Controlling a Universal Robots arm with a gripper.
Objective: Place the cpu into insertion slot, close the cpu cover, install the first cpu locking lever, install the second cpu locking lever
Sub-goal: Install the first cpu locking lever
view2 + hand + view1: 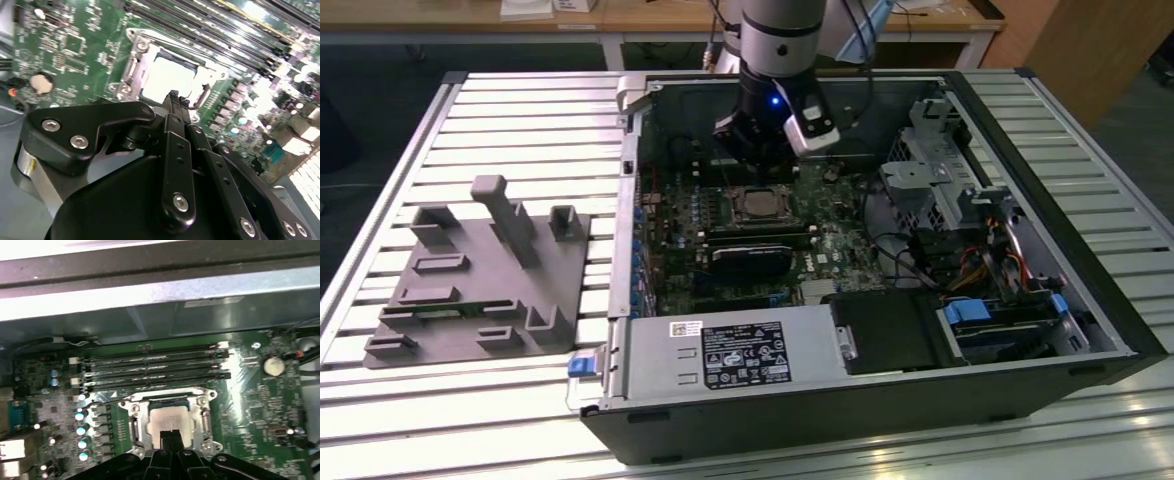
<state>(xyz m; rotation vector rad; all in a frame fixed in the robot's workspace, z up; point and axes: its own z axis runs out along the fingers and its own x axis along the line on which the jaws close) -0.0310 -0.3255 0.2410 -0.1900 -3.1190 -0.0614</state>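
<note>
One cpu (169,419), one insertion slot (131,427), several long black memory slots (150,361), one coin battery (273,365), one open computer case (854,410).

Tool (171,434) hides one cpu (170,416) edge in first wrist view; arm (781,30) cut off at exterior view's top

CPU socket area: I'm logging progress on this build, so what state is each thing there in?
cpu: seated flat in the insertion slot.
insertion slot: occupied by the cpu.
cpu cover: down, framing the cpu.
tool: shut, holding nothing, tips at the cpu's edge.
computer case: lying on its side, open.
</note>
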